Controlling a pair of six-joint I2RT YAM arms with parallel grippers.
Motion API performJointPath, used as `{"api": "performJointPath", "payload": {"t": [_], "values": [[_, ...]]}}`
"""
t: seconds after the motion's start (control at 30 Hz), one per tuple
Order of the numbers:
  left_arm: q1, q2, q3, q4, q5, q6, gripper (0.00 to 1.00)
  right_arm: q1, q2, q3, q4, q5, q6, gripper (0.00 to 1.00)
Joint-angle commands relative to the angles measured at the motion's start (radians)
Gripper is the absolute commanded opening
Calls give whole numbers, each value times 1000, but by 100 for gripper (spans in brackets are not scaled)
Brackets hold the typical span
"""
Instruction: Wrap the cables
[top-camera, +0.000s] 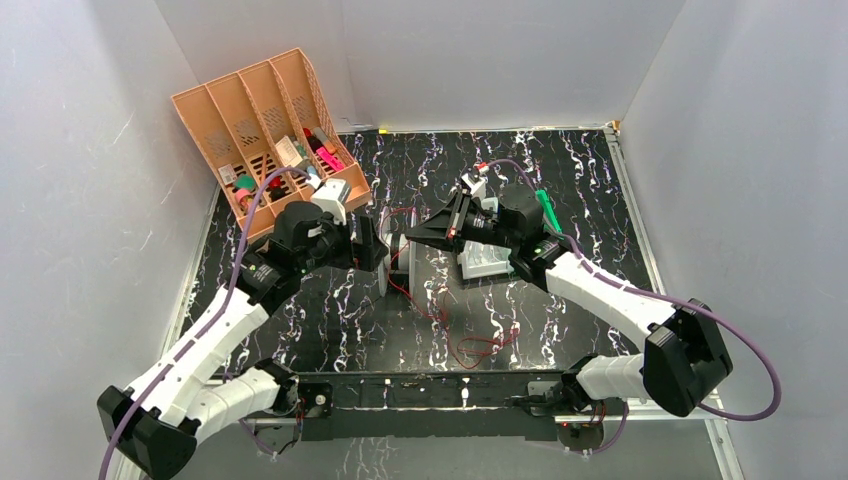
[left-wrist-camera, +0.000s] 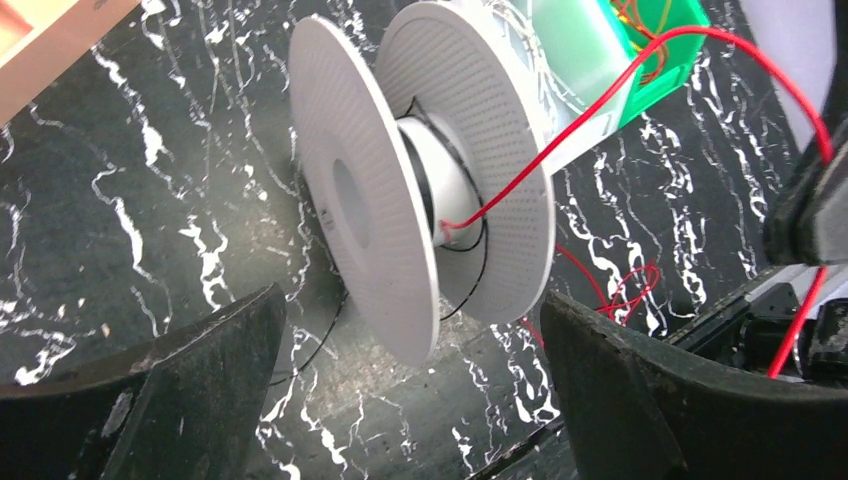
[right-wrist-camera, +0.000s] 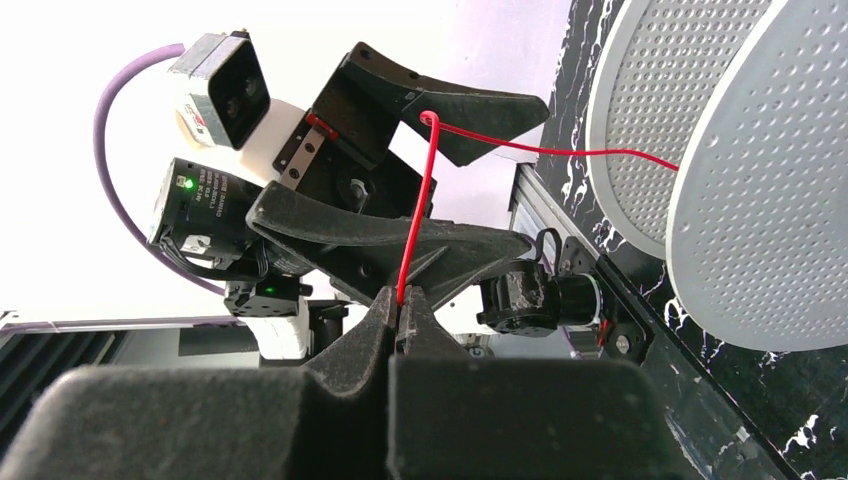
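A white spool (left-wrist-camera: 400, 190) stands on edge on the black marbled table; it also shows in the top view (top-camera: 397, 262) and the right wrist view (right-wrist-camera: 740, 180). The thin red cable (left-wrist-camera: 560, 150) runs from the spool's hub up and across to my right gripper (right-wrist-camera: 402, 300), which is shut on it. In the right wrist view the cable (right-wrist-camera: 420, 200) bends at one finger of the left gripper. My left gripper (left-wrist-camera: 415, 340) is open, its fingers on either side just short of the spool. Loose red loops (top-camera: 470, 340) lie on the table in front.
An orange desk organiser (top-camera: 265, 130) with small items stands at the back left. A clear box (top-camera: 485, 262) and a green part (top-camera: 545, 210) lie under the right arm; the box shows green in the left wrist view (left-wrist-camera: 640, 60). A thin black thread (left-wrist-camera: 300, 350) trails from the spool.
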Motion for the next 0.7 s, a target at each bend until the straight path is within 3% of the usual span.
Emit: {"api": "performJointPath", "payload": {"t": [0.0,0.37,0.67], "values": [[2,23,5,105,71,0,98,-3,4,-18,106,7,34,0],[-1,131,41,163,4,-4,94,-6,37,-64,195,-1,84,0],[-19,207,84,126,-32,35,82,-10,39,-99,213,32,96,0]]}}
